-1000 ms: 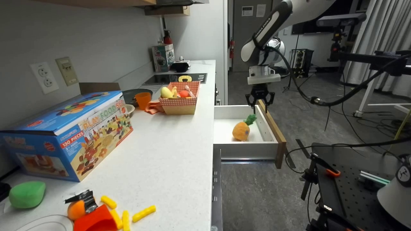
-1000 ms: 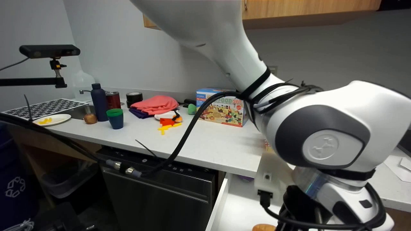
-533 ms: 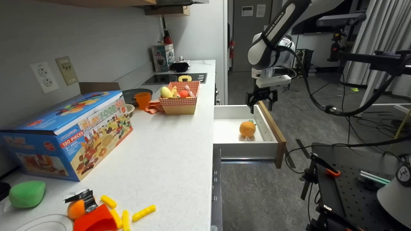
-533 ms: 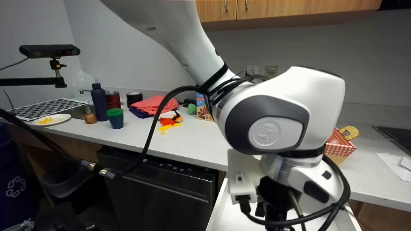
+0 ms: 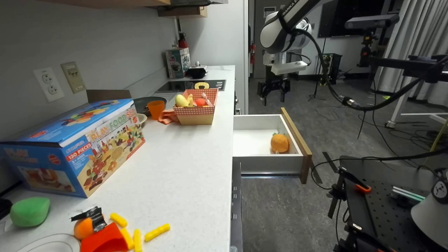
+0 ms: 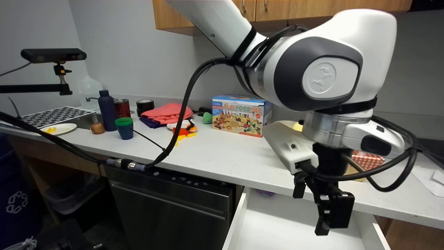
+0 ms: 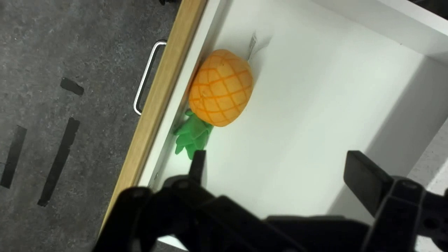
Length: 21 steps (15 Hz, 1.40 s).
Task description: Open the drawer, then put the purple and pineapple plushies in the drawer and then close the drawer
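The drawer (image 5: 250, 138) is pulled out, white inside with a wooden front. In it lies the pineapple plushie (image 7: 222, 87), on its side against the inner face of the front, its green leaves (image 7: 192, 134) pointing toward my left finger in the wrist view. Only a sliver of the purple plushie (image 6: 266, 192) shows, at the drawer's back beneath the counter edge; the rest is hidden. My gripper (image 7: 276, 155) hangs above the drawer with jaws wide apart and nothing between them. The metal handle (image 7: 146, 71) is outside the front.
The white counter (image 5: 189, 168) overhangs the back of the drawer. On it stand a checked basket (image 5: 194, 119) of toy food and a blue play food box (image 5: 105, 150). A black perforated bench (image 5: 388, 203) stands across from the drawer.
The pineapple plushie, its leaves at my fingertips one second ago, has been let go and has rolled against the drawer front. My gripper has opened and risen away from the drawer.
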Each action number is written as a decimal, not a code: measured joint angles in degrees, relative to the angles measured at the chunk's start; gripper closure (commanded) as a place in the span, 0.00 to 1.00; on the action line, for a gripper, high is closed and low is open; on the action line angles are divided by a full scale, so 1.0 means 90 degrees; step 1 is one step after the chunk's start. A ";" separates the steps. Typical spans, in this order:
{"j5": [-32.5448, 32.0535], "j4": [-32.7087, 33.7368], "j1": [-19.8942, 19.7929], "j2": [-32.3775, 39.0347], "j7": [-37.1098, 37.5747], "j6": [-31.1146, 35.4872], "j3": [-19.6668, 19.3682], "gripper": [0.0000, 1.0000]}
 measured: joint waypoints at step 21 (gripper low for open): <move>-0.1840 0.0120 -0.0285 0.0568 -0.2244 -0.1051 -0.0294 0.00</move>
